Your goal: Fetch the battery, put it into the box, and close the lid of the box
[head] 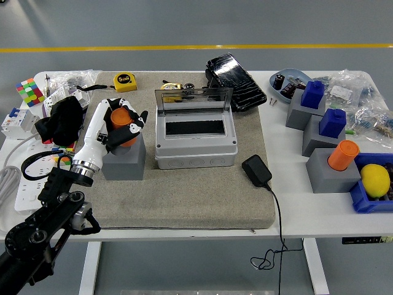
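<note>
the left hand (120,125) has its fingers clamped around the orange battery (121,125), holding it just above the top of a grey block (124,160). that block sits on the beige mat (184,196), just beside the grey box (195,143) at the box's 9 o'clock. the box stands near the mat's middle with its clear lid (193,98) raised upright along its far edge, the dark inside showing. a black charger (256,170) lies on the mat at the box's 4 o'clock, its cable trailing over the table's near edge. a yellow tape measure (124,80) lies at the box's 10 o'clock, well apart. another orange cylinder (342,155) stands in a grey block at 3 o'clock.
</note>
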Controlling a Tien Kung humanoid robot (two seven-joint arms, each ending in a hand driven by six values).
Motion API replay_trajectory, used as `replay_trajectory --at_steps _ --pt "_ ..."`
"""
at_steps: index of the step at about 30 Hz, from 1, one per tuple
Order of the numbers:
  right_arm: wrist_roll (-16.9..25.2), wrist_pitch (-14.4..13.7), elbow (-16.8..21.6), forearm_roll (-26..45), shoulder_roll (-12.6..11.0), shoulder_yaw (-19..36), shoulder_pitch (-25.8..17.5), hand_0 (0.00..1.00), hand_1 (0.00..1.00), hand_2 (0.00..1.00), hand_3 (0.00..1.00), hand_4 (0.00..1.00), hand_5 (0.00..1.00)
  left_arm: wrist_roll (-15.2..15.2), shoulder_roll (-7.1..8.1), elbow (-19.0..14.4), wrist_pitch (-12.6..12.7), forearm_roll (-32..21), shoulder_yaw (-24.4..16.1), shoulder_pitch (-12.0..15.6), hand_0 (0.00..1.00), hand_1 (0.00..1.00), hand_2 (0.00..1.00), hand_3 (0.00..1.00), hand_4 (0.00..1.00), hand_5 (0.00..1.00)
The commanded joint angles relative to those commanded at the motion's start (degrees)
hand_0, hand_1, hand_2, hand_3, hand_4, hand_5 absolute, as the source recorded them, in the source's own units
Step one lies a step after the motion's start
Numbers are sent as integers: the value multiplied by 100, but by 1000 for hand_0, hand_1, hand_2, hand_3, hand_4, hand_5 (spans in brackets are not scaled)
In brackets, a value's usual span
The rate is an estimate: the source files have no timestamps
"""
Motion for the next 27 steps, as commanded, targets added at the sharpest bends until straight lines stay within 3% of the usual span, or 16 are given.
replay_trajectory --at_steps 6,11,13,14,20,21,26,27 --pt "1 -2 0 19 4 -1 9 609 658 682 587 985 554 581 169 -418 58 1013 441 -414 224 137 136 162 394 2" --pt "-2 -4 0 33 7 -12 22 610 658 683 587 985 554 1175 169 -320 139 1970 1006 -975 226 141 137 163 407 2" --pt "-5 -3 0 40 7 -25 27 610 658 683 587 985 554 1386 117 -180 92 2418 1265 -1237 226 141 137 163 407 2" --pt "-7 -4 0 40 6 -27 30 610 659 683 587 985 554 1439 84 -108 70 2545 1374 -1341 233 158 151 180 466 2" --pt "-26 -5 0 8 9 -46 45 610 659 683 587 985 554 1728 -199 438 33 3179 1809 -1852 233 158 151 180 466 2" --pt "-25 -3 0 12 8 -67 47 610 659 683 587 985 554 1782 -237 513 19 3260 1830 -1889 233 171 164 213 702 2" --pt "-46 2 0 -32 16 -85 58 610 659 683 587 985 554 1911 -514 930 65 3575 1949 -2091 233 171 164 213 702 2" --pt "-50 4 0 -32 15 -95 59 608 659 682 587 985 555 1945 -584 1025 78 3686 1964 -2141 245 175 170 224 739 2"
